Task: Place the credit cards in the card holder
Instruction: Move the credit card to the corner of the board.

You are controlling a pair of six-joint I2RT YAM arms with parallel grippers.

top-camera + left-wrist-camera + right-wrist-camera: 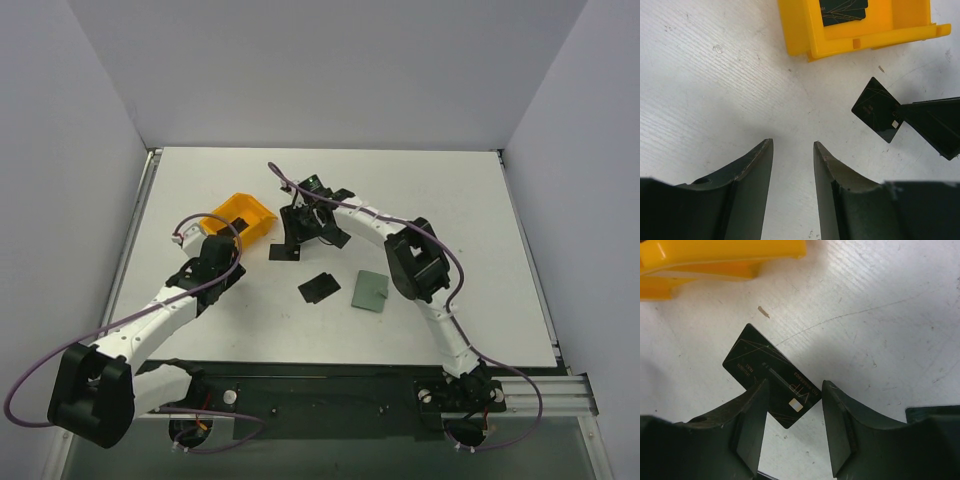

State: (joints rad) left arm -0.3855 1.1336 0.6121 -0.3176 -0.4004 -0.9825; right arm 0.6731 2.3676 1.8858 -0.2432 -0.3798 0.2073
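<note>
**No card in the card holder yet**

The card holder [372, 291] lies flat on the table [450, 200], a little right of the centre, and nothing touches it. I cannot tell whether it is folded shut. Two overlapping black cards rest near it on the left. A third card [772, 372] lies flat farther back, near the orange bin [240, 218]. The right gripper [795, 385] hovers over this one with its jaws partly open. One corner of the card sits between them, but nothing is gripped. More cards [842, 10] show inside the bin. The left gripper [792, 145] is also partly open and empty, over bare table on the near side of the bin. I judge the task to be at its beginning: every card remains to be lifted and put in
</note>
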